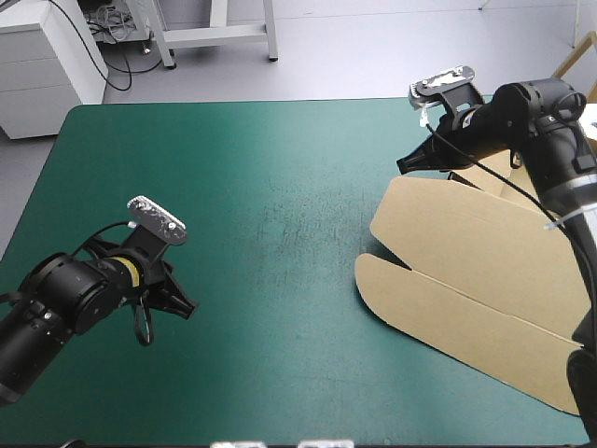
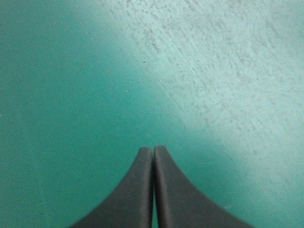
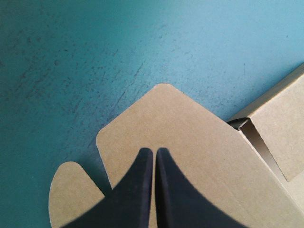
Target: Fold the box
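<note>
The box (image 1: 466,271) lies on the right side of the table, its brown walls raised and its large flaps spread out over the teal-green cover (image 1: 261,187). Two round-cornered flaps (image 1: 410,215) point toward the table's middle. At its far right part, under the right arm, a wall (image 3: 275,123) seems to stand up with a dark gap beside it, though the arm hides much of this from above, so how far it is tucked is hard to say.

The right gripper (image 1: 403,166) hangs over the box's far edge. In its own view the black fingers (image 3: 142,180) are pressed together into one point above the larger flap (image 3: 161,123), with no board between them, so it looks empty. The left gripper (image 1: 187,308) is well apart from the box, over bare cover near the table's left side. Its fingers (image 2: 142,190) also meet, holding nothing.

By this, the folding is partly done: the walls are already raised and neither arm has hold of the board. The next move likely calls for the right gripper to open, come down to a flap's edge and take or push it up along its crease. The left arm would need to cross over to steady the box.
</note>
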Robot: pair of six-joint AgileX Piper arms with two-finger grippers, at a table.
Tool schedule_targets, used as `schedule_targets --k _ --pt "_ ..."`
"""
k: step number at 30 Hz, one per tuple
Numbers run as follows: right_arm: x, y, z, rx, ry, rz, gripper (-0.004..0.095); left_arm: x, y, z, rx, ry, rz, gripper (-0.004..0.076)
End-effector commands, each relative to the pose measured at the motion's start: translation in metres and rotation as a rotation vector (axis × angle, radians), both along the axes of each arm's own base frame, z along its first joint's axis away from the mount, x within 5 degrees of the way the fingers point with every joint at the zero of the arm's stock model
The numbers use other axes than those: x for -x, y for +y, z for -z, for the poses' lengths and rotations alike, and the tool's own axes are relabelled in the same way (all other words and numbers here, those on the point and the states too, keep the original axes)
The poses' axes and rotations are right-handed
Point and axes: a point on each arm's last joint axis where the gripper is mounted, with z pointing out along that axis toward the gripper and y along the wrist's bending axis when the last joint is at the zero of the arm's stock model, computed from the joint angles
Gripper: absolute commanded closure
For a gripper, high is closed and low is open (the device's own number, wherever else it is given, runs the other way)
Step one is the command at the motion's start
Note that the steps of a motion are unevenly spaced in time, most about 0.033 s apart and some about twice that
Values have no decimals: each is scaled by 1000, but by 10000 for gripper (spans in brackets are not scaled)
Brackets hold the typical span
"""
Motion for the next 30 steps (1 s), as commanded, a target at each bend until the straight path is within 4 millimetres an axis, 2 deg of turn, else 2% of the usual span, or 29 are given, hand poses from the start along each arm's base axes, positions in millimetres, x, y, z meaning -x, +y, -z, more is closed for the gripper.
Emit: schedule_targets --k 1,9,14,21,26,30 --pt "28 -7 -28 -25 -118 9 908 11 7 -3 27 -72 8 734" --pt "80 -21 6 -26 -166 19 908 31 18 11 54 -118 23 734" --pt "122 -31 42 -25 -165 27 908 39 23 21 57 -110 25 734" --pt "176 -44 94 -25 -158 39 908 47 26 47 43 -50 28 734" --pt "207 -51 122 -29 -168 42 908 50 27 62 28 -3 26 734" --pt "224 -55 133 -38 -194 42 908 52 28 73 15 20 29 734"
